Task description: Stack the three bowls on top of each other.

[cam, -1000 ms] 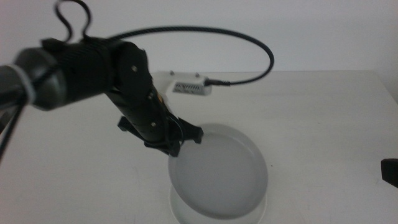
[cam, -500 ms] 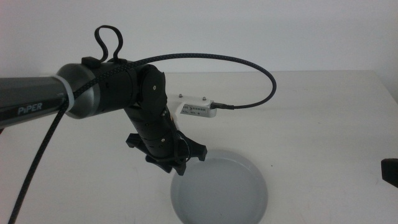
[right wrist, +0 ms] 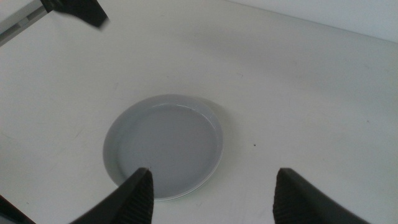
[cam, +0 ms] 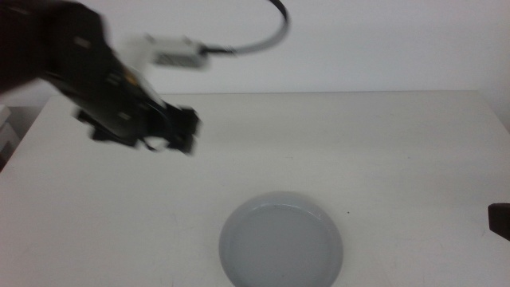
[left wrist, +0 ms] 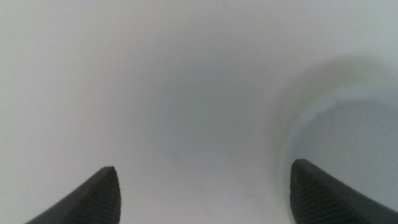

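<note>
The grey-blue bowl [cam: 281, 239] sits flat and upright, rim up, on the counter [cam: 382, 151] near its front edge; being round, it has no long axis. My left jaws [cam: 179, 135] hang wide open and empty above the counter, up and to the left of the bowl, well apart from it. My right jaws [right wrist: 211, 190] wait open and empty at the counter's right side, off to the right of the bowl.

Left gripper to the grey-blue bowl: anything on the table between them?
Nothing. In the middle view the left gripper is open above bare table, apart from the grey-blue bowl. The right wrist view shows the same empty stretch.
</note>
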`<act>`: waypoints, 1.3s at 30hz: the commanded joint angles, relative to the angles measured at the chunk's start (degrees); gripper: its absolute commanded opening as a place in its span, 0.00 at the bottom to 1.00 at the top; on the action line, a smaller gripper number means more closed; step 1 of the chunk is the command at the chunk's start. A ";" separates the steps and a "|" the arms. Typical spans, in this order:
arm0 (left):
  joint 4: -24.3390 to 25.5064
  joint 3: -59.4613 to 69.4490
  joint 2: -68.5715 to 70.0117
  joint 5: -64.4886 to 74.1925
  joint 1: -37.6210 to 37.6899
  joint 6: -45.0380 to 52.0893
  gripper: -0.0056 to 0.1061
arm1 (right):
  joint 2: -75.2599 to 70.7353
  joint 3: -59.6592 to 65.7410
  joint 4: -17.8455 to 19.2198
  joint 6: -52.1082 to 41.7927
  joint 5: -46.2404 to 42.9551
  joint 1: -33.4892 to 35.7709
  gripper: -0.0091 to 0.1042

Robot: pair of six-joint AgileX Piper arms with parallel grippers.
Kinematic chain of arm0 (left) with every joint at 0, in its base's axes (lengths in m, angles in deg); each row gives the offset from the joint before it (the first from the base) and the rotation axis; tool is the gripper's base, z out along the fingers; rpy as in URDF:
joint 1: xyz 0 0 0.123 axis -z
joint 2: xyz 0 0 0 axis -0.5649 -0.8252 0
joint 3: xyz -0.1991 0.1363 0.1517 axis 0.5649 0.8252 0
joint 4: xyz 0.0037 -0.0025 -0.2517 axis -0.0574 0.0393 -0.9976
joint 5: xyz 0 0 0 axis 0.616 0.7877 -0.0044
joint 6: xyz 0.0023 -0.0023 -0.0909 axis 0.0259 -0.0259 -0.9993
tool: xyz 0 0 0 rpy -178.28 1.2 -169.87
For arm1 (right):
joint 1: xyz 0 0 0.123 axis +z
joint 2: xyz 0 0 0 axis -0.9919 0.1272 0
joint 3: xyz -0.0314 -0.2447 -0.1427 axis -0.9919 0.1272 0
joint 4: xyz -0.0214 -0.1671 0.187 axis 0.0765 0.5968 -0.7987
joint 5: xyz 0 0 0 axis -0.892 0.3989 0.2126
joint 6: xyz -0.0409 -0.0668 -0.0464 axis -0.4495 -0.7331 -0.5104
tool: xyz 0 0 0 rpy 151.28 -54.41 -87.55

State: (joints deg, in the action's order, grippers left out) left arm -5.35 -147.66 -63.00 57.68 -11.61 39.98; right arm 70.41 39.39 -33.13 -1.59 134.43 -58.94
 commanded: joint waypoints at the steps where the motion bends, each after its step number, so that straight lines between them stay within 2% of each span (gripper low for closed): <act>1: 2.58 -1.55 5.55 -1.87 -2.01 -0.57 0.92 | 0.10 -1.29 -0.22 -0.27 -4.08 -0.13 0.51; 11: 16.87 -1.55 11.38 -5.62 -5.50 -1.29 0.92 | 0.10 -1.29 -0.22 -0.27 -4.08 -0.13 0.51; 17: 16.21 -1.55 12.46 -5.18 -5.50 -3.66 0.92 | 0.10 -1.29 -0.22 -0.27 -4.53 -0.13 0.51; 21: 15.79 -1.55 12.46 -4.27 -6.28 -4.41 0.92 | 0.35 -1.29 0.20 -0.14 -9.29 -0.13 0.51; 24: 14.95 -1.55 12.80 -4.54 -6.84 -4.41 0.92 | 2.30 -1.44 0.78 4.48 -12.57 -0.13 0.51; 29: 14.12 -1.55 13.80 -4.65 -6.84 -4.41 0.92 | 10.38 -3.03 5.79 10.60 -16.25 -0.13 0.50; 34: 14.31 -2.54 14.07 -2.83 -6.84 -3.94 0.92 | 19.95 -11.35 11.98 16.28 -16.00 -1.40 0.46; 36: 14.24 -3.73 14.07 -1.81 -6.84 -3.94 0.92 | 23.05 -14.90 13.27 17.34 -14.91 -3.80 0.43; 39: 14.48 -4.87 15.17 -2.46 -6.84 -3.99 0.92 | 26.04 -18.50 12.84 15.70 -14.63 -9.41 0.40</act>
State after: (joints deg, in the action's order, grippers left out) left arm 8.52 -150.13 -50.14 58.06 -18.38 36.43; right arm 95.87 24.29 -21.44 14.88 122.80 -65.82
